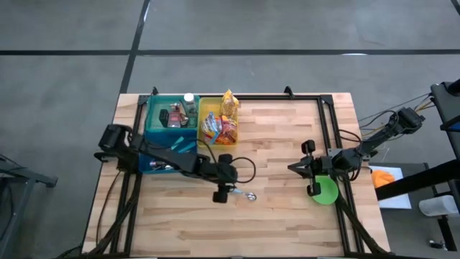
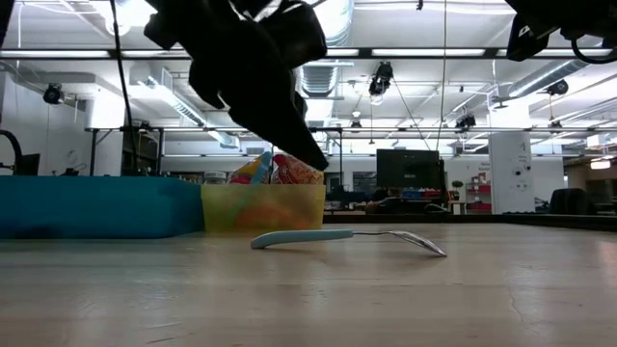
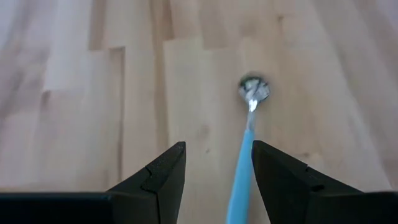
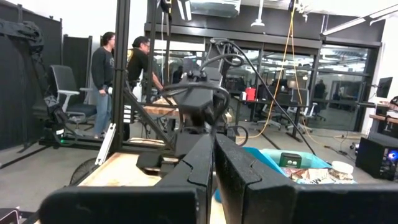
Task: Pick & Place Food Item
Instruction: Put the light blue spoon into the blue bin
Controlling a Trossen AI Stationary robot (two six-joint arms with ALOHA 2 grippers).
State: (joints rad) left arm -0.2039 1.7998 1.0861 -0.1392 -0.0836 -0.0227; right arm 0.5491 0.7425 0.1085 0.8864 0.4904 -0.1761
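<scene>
So the thing in play here is a spoon (image 2: 337, 236) with a light blue handle and a metal bowl, lying flat on the wooden table (image 1: 287, 216), roughly mid-table and a bit toward the front edge. The left gripper (image 1: 224, 193) sits right over the handle end. In the left wrist view the blue handle (image 3: 239, 180) runs up between the two dark fingers (image 3: 158, 177), closer to one of them, and the jaws are about half open with a gap on both sides, so nothing's actually gripped.

Behind the spoon there's a yellow bin (image 1: 218, 122) stuffed with snack packets (image 1: 227, 128), touching a teal bin (image 1: 171, 122) with bottles and jars in it, both at the back left of the table.

The right gripper (image 1: 293, 167) hangs off to the right side, jaws fully closed on nothing, just beside a green bowl (image 1: 327, 193) near the table's right rail.

Two people (image 4: 121, 71) stand in the room beyond.
</scene>
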